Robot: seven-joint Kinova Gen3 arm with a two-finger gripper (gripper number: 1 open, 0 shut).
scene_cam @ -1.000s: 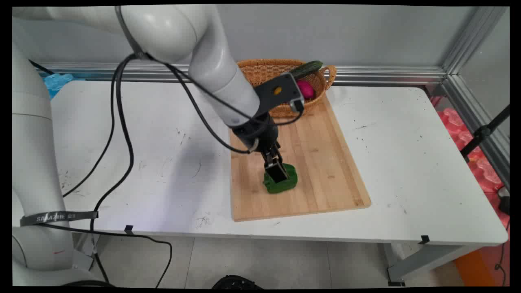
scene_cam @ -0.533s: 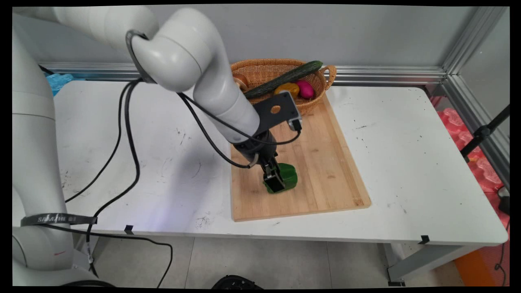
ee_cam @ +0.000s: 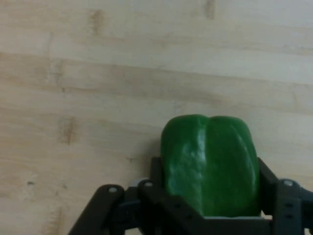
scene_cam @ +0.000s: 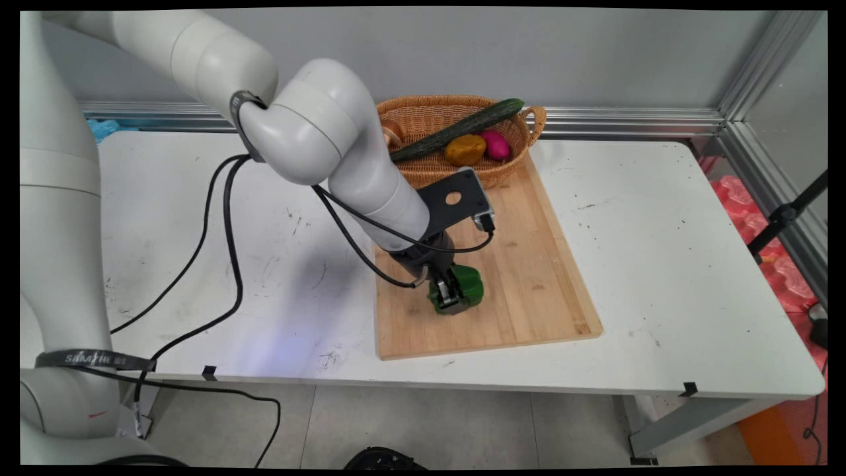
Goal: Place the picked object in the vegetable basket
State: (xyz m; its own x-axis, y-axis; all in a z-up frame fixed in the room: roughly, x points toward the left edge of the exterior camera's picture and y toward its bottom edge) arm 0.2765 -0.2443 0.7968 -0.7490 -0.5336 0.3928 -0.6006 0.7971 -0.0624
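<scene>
A green bell pepper point(scene_cam: 470, 283) lies on the wooden cutting board point(scene_cam: 522, 264), near the board's left middle. My gripper point(scene_cam: 451, 299) is low over it, closed on it, with one black finger on each side. In the hand view the pepper point(ee_cam: 210, 152) fills the space between the fingers point(ee_cam: 155, 172) and sits close against both of them, with the gripper point(ee_cam: 211, 174) straddling its lower part. The pepper rests on the board point(ee_cam: 98, 98).
At the board's far end stands a wicker basket point(scene_cam: 423, 116) holding a long cucumber point(scene_cam: 462, 125), a yellow-brown vegetable point(scene_cam: 465, 149), a magenta one point(scene_cam: 496, 145) and a brown one point(scene_cam: 391, 132). Black cables point(scene_cam: 225, 218) hang from the arm over the table's left half point(scene_cam: 198, 264).
The arm has come down steadily, bringing the gripper from above the pepper to around it. The pepper has stayed in place. The basket's contents are now uncovered.
</scene>
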